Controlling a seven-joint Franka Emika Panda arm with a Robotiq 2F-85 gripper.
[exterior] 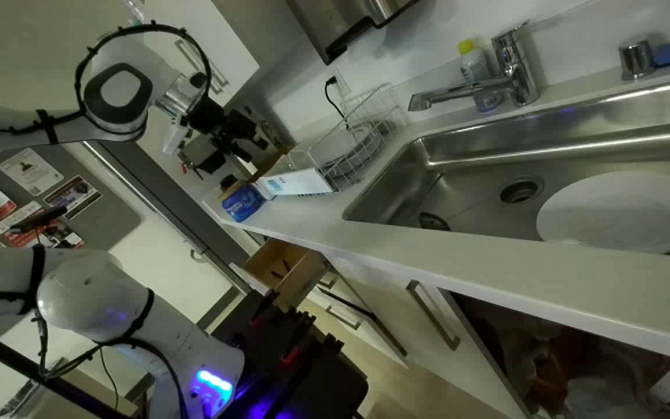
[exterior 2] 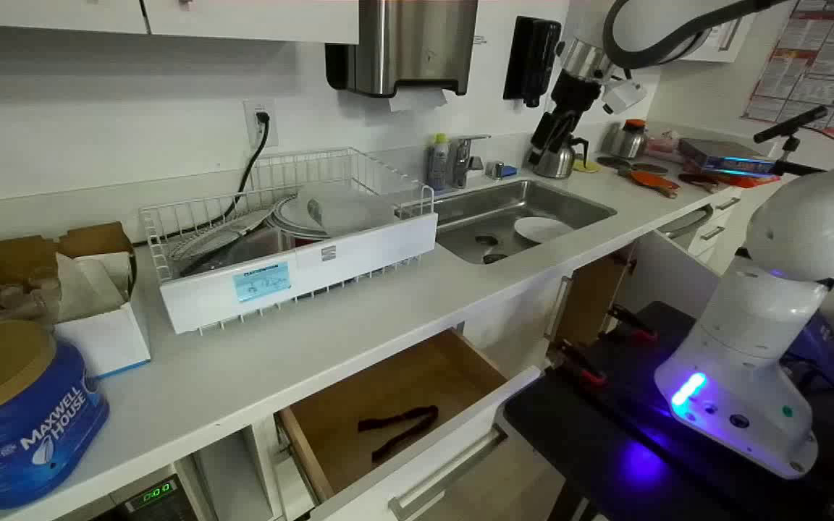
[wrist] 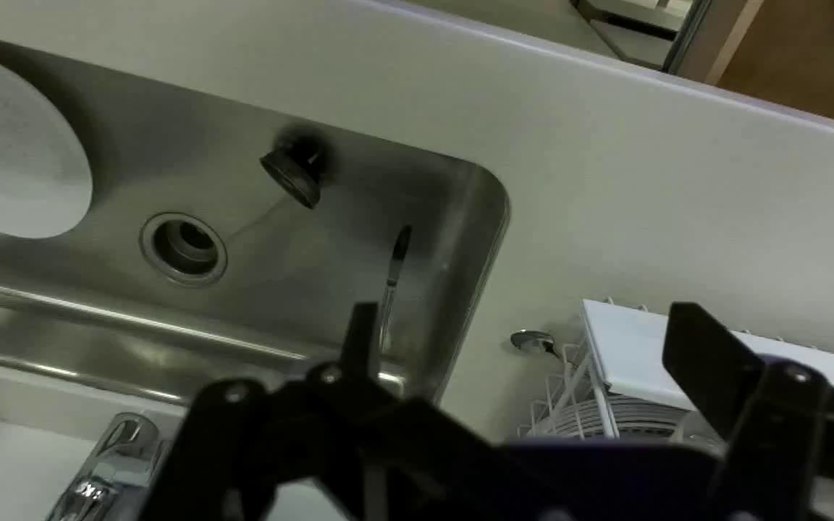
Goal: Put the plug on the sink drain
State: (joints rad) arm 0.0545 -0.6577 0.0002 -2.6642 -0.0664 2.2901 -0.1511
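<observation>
The plug (wrist: 294,177) is a dark, round strainer-like piece. It lies tilted on its side in the steel sink (wrist: 486,268), near the front wall. It also shows in both exterior views (exterior: 434,222) (exterior 2: 494,257). The drain (wrist: 184,248) is an uncovered round hole in the sink floor, apart from the plug; it also shows in an exterior view (exterior: 520,191). My gripper (wrist: 523,315) is open with nothing between its fingers. It hangs high above the counter by the dish rack, well clear of the plug, in both exterior views (exterior: 253,149) (exterior 2: 538,148).
A white plate (wrist: 11,152) and a knife (wrist: 392,278) lie in the sink. The faucet (exterior: 474,88) reaches over the sink's back edge. A wire dish rack (exterior 2: 294,268) with plates and a spoon (wrist: 531,340) are beside the sink. A drawer (exterior 2: 402,405) stands open below.
</observation>
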